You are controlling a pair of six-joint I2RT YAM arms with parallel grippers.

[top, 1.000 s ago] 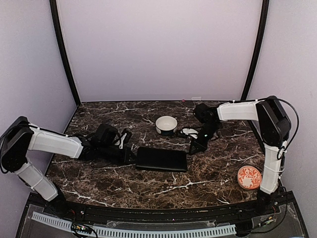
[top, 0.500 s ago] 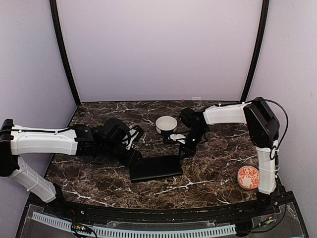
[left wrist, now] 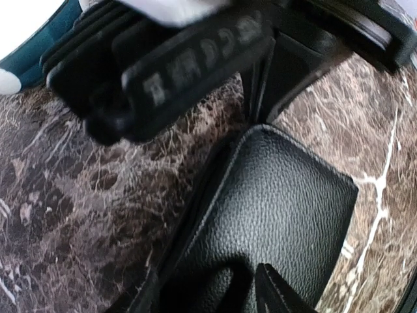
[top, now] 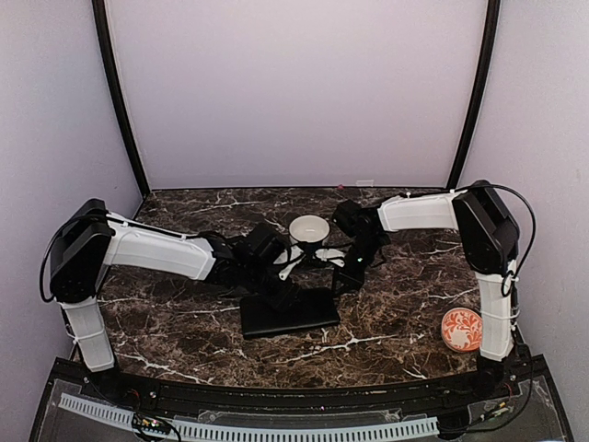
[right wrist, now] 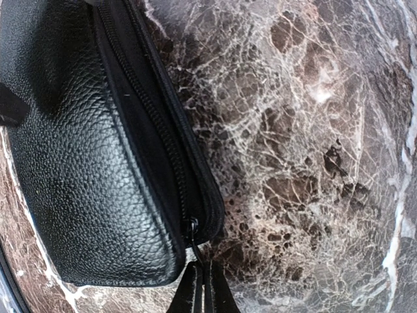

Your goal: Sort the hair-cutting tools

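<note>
Hair-cutting tools: cannot make them out in any view, hidden or too small to tell, so where they sit is unclear. Black case [top: 299, 313] lies flat on the table [top: 175, 322], about the middle, a bit skewed, grained leather-look skin. Zip [right wrist: 146, 124] runs along its edge and looks done up to the corner in the right wrist view. Zip pull [right wrist: 191, 236] hangs off that corner. Right tool [right wrist: 199, 287] pressed fully together, tips pinching the zip pull, at the case's far right corner. Left tool [top: 282, 293] over the middle of the case's far edge, reaching in from the left. Its fingers [left wrist: 270, 293] stand partly apart, middling gap, over the case's long zip edge in the left wrist view; nothing seen held, contact with the case cannot tell. Blurred black block across the top of the left wrist view, lettering unreadable. White bowl [top: 309, 230] beyond the case, between the two wrists, near both, apart from the case; its inside too small to tell. Orange patterned disc [top: 463, 330] on the table's right near side, by the right arm's base, well apart from the case. Both arms stretched low toward the middle
</note>
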